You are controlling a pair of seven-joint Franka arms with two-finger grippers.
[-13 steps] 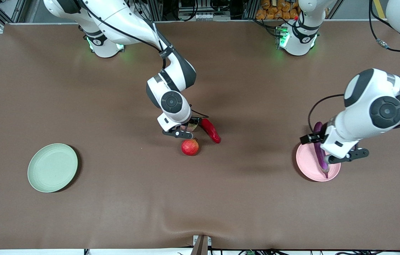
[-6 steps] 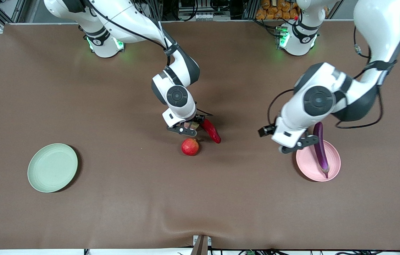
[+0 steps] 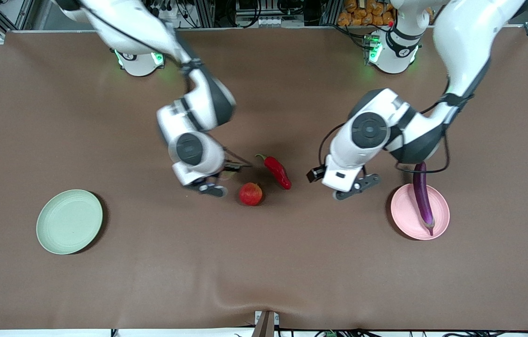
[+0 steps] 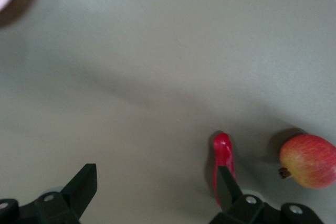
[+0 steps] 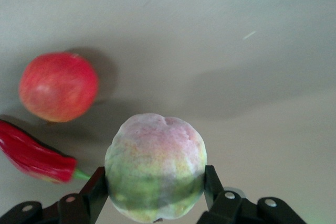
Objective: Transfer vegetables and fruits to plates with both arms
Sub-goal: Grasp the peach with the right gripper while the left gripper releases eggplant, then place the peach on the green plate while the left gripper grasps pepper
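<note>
both arms have shifted toward the right arm's end of the table since a moment ago: the right gripper point(image 3: 211, 186) has carried the apple point(image 5: 156, 166) away from the chili pepper point(image 3: 277, 171), and the left gripper point(image 3: 354, 188) has left the pink plate point(image 3: 409, 220). the apple, pale green blushed pink, is pinched between the right gripper's fingers point(image 5: 98, 187) above the brown table point(image 3: 264, 262), beside the pomegranate-like fruit point(image 3: 250, 194). that red fruit lies just nearer the front camera than the chili pepper. the left gripper hangs wide open and empty over bare table between the pepper and the pink plate. the purple eggplant point(image 3: 422, 197) lies across the pink plate. the green plate point(image 3: 69, 221) sits toward the right arm's end.
</note>
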